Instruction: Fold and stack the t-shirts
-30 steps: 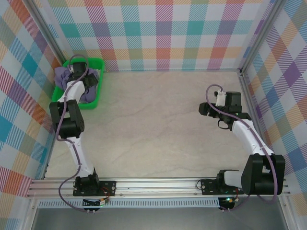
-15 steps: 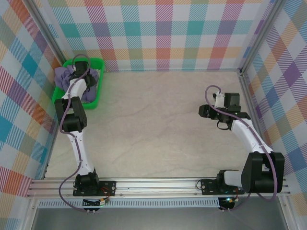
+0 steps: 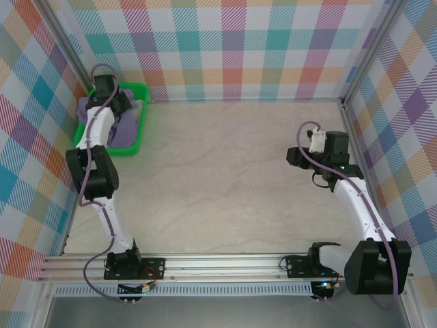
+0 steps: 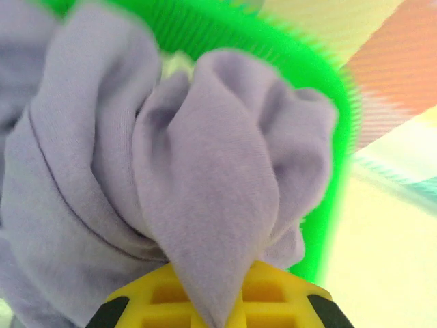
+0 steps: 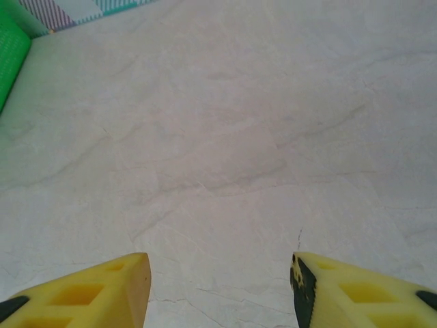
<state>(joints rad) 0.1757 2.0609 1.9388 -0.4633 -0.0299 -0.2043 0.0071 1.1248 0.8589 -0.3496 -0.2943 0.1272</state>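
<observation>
The left tool (image 4: 217, 307) is pinching a fold of the purple t-shirt (image 4: 198, 171) tight between its yellow plastic fingers (image 4: 283, 285). The fingers are blocky, with square holes in them and black bits at the sides. The t-shirt is soft, fuzzy cloth. It is bunching up in fat, round folds, and a thin seam line is running across it. It is sitting inside the green basket (image 4: 336, 143), which is bright plastic with many thin ribs along its wall.

In the view from above, the basket is sitting in the far left corner of the tabletop (image 3: 218, 178), right against the walls (image 3: 232, 48). The left arm (image 3: 95, 171) is reaching out over it. The arm is smooth and white with black joints, and a thin purple cord is looping along it.

The right tool (image 5: 218, 287) is hanging over the bare tabletop. Its two yellow fingers are standing apart, and they are holding nothing. The right arm (image 3: 355, 198) is bending over the right side, well apart from the basket.

The tabletop is flat and pale, like stone, with thin wavy lines running through it. The walls are showing a checked pattern of pink, teal, orange, yellow and purple squares with little slanted stripes.
</observation>
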